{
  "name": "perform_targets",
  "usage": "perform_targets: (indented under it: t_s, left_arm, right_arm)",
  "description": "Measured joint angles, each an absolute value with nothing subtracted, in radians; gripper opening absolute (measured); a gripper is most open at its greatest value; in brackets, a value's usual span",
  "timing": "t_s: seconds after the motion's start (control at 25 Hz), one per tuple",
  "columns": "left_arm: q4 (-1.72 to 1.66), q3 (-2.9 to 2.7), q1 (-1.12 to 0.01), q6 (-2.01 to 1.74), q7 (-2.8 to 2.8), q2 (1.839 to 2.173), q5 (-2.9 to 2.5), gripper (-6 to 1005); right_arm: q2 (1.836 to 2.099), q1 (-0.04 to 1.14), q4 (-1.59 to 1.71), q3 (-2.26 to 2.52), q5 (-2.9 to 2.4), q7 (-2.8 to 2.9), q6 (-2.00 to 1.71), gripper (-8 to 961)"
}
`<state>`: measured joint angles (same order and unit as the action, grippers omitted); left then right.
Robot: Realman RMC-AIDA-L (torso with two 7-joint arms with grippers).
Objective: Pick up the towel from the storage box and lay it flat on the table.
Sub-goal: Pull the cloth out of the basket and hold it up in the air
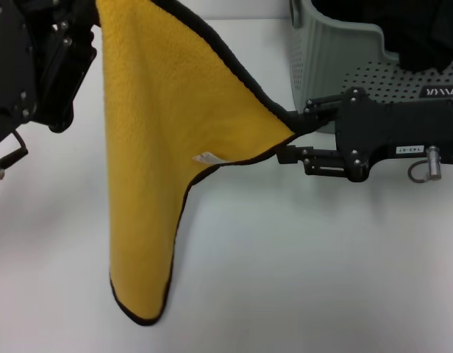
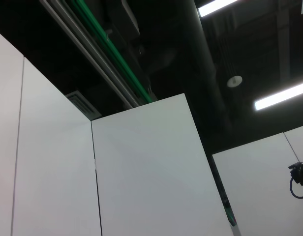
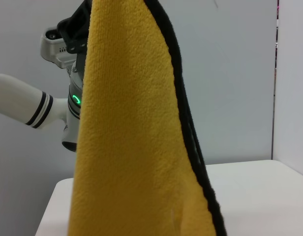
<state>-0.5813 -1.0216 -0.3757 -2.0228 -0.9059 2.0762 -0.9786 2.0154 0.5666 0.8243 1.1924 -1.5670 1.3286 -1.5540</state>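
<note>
Towel (image 1: 160, 147) not yet pinched by right hand (image 1: 289, 136), left hand (image 1: 90, 26) grip unclear; may bunch on counter (image 1: 322, 279)

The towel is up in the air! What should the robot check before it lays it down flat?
1. Towel out of the storage box: ok, it hangs over the table.
2. Right gripper holding a corner: not yet, fingers still closing on the black border.
3. Left gripper holding the top corner: cannot tell, the cloth hides its fingers.
4. Towel stretched between both grippers: not ok, one corner droops low.
5. Bare table underneath to spread it: ok.
6. White tag side facing the head camera: ok, yellow side shows.
</note>
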Motion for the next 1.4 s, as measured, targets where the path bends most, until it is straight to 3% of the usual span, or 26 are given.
perform_targets:
  t_s: [0.2,0.4,0.64,1.4]
  left_arm:
    - [-0.581,-1.022,-0.373,-2.022,-0.905,2.077,-0.979,15]
    - [-0.579,-1.019,-0.37,-2.02,-0.893,2.079,-0.979,15]
    - [-0.568,-0.999,-0.368,-2.02,-0.891,2.082,-0.983,15]
    - [-0.551,-0.997,-0.371,-2.01,-0.902,2.078,-1.001,15]
  right_arm:
    - [2.014,0.563,0.828,1.192,-1.567,1.328,-1.556,557]
    - [2.014,0.549,0.83,1.184,-1.567,1.328,-1.569,368]
    - [2.017,0.535,0.829,1.118,-1.567,1.323,-1.64,248]
    - [2.019,0.495,0.813,1.077,-1.497,1.2,-1.694,103]
